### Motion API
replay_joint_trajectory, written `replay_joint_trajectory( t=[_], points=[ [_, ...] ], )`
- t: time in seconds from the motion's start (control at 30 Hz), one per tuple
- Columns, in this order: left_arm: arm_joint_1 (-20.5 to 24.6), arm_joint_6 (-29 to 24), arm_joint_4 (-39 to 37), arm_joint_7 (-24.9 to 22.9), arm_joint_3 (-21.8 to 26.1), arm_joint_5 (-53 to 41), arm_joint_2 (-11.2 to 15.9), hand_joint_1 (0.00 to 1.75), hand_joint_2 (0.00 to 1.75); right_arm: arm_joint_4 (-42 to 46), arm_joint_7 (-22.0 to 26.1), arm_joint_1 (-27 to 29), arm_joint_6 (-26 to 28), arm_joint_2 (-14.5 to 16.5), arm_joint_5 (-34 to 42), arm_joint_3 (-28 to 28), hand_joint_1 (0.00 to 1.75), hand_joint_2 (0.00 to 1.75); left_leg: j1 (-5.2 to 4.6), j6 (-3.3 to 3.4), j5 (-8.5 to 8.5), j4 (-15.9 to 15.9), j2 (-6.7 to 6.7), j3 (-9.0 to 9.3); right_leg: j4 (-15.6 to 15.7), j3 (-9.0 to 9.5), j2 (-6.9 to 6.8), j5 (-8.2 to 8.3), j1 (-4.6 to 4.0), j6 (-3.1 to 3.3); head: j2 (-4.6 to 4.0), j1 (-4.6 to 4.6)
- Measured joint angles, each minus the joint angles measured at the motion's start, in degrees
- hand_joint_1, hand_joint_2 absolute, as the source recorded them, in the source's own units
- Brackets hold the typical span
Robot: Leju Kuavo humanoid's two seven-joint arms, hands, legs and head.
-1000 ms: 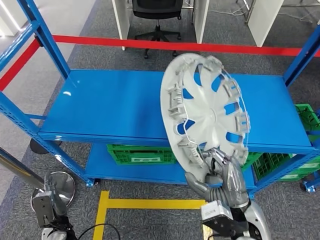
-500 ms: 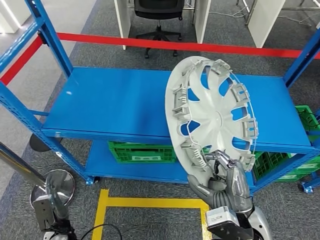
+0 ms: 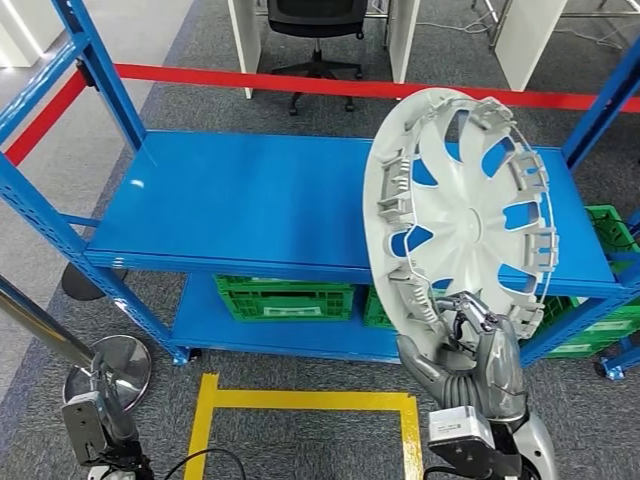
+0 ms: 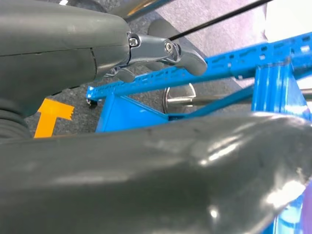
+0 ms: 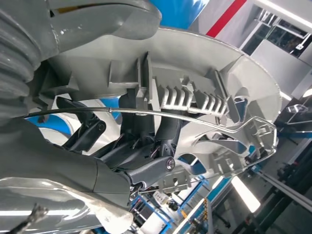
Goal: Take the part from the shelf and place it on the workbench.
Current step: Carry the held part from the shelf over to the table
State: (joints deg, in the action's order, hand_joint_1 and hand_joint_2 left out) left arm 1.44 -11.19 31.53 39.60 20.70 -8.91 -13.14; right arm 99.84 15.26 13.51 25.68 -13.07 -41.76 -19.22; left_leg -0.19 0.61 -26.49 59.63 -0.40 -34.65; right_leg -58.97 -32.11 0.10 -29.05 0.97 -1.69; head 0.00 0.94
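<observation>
Silver wheel cover [image 3: 462, 205] stood nearly upright, above the blue shelf's [image 3: 241, 200] front right edge, off its surface. Right hand [image 3: 472, 360] gripped its lower rim. Left hand [image 4: 162, 51] held nothing, fingers extended.

Part [image 3: 460, 210]: pale silver-grey, spoked cut-outs showing blue behind. Right hand [image 3: 472, 360]: grey, darker fingers [image 5: 147, 170]. Shelf [image 3: 241, 200]: bright blue, glossy. Crates [image 3: 283, 300] under it: green. Barrier tape [image 3: 302, 85]: red. Floor [image 3: 302, 440]: grey speckled carpet, yellow tape outline [image 3: 302, 405]. Chair [image 3: 313, 20]: black. Left hand [image 4: 158, 48]: dark grey, metallic.
</observation>
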Motion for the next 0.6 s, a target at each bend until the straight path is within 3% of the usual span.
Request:
replay_joint_trajectory(
  t=[0.07, 0.17, 0.2, 0.23, 0.27, 0.33, 0.4, 0.5, 0.53, 0.6],
  points=[
    [0.0, 0.2, 0.1, 0.0, 0.0, 0.3, 0.1, 0.0, 0.0, 0.0, -0.3, 0.0, 0.0, 0.0, 0.0, 0.1, 1.75, 1.75, 0.11, -0.6, -1.97, 2.3, 0.02, -0.88, 0.3, -0.11, -0.18, 0.47, 0.23, 0.75, 0.0, -0.16],
    [-0.1, 0.3, 0.1, 0.0, 0.0, 0.5, 0.3, 0.0, 0.0, 0.0, -0.4, 0.0, -0.1, 0.0, 0.0, 0.0, 1.75, 1.75, 0.39, -1.35, -7.7, 12.3, 0.05, -4.62, 0.4, -0.66, -0.42, 0.93, 0.26, 1.25, 0.0, -0.34],
    [-0.1, 0.3, 0.1, 0.0, 0.0, 0.5, 0.3, 0.0, 0.0, 0.0, -0.4, 0.0, -0.1, 0.0, 0.0, 0.0, 1.75, 1.75, 0.43, -1.41, -8.5, 14.7, 0.05, -5.31, 0.4, -0.85, -0.46, 1.08, 0.23, 1.29, 0.0, -0.34],
    [-0.1, 0.3, 0.1, 0.0, 0.0, 0.5, 0.4, 0.0, 0.0, 0.0, -0.4, 0.0, -0.1, 0.0, 0.0, 0.0, 1.75, 1.75, 0.43, -1.37, -8.22, 15.1, 0.05, -5.06, 0.4, -1.0, -0.47, 1.22, 0.2, 1.27, 0.0, -0.33],
    [-0.1, 0.3, 0.1, 0.0, 0.0, 0.5, 0.4, 0.0, 0.0, 0.1, -0.4, 0.0, -0.1, 0.0, 0.0, 0.0, 1.75, 1.75, 0.42, -1.21, -6.93, 13.2, 0.05, -3.74, 0.4, -1.08, -0.46, 1.34, 0.17, 1.23, -0.01, -0.33],
    [-0.1, 0.3, 0.2, 0.0, 0.0, 0.5, 0.5, 0.0, 0.0, 0.1, -0.4, -0.1, -0.1, 0.0, 0.0, 0.0, 1.75, 1.75, 0.27, -0.6, -3.54, 5.7, 0.04, 0.55, 0.4, -1.15, -0.44, 1.55, 0.1, 1.03, -0.01, -0.32],
    [0.0, 0.4, 0.3, 0.0, 0.0, 0.6, 0.6, 0.0, 0.0, 0.1, -0.4, -0.2, -0.2, 0.0, 0.0, 0.0, 1.75, 1.75, 0.01, 0.0, -2.01, 0.3, 0.03, 3.18, 0.3, -1.44, -0.4, 1.91, -0.02, 0.53, 0.0, -0.3],
    [-0.1, 0.6, 0.5, 0.0, 0.0, 1.0, 0.7, 0.0, 0.0, 0.1, -0.4, -0.5, -0.5, 0.0, 0.1, 0.0, 1.75, 1.75, -0.03, 0.62, -1.68, -1.1, 0.06, 3.09, 0.2, -2.12, -0.43, 2.46, -0.05, -0.49, 0.0, -0.27],
    [-0.1, 0.6, 0.6, 0.0, 0.0, 1.1, 0.7, 0.0, 0.0, 0.1, -0.3, -0.6, -0.6, 0.0, 0.3, 0.0, 1.75, 1.75, 0.11, 0.94, -1.33, -1.4, 0.11, 2.91, -0.1, -2.45, -0.41, 1.92, -0.05, -0.76, 0.0, -0.25],
    [0.0, 0.7, 0.9, 0.0, 0.1, 1.2, 0.8, 0.0, 0.0, 0.0, -0.1, -1.0, -0.9, 0.0, 0.7, 0.0, 1.75, 1.75, 0.36, 1.68, -0.45, -1.9, 0.24, 2.35, -3.5, -3.86, -0.3, -1.51, -0.05, -1.11, -0.01, -0.04]
  ],
)
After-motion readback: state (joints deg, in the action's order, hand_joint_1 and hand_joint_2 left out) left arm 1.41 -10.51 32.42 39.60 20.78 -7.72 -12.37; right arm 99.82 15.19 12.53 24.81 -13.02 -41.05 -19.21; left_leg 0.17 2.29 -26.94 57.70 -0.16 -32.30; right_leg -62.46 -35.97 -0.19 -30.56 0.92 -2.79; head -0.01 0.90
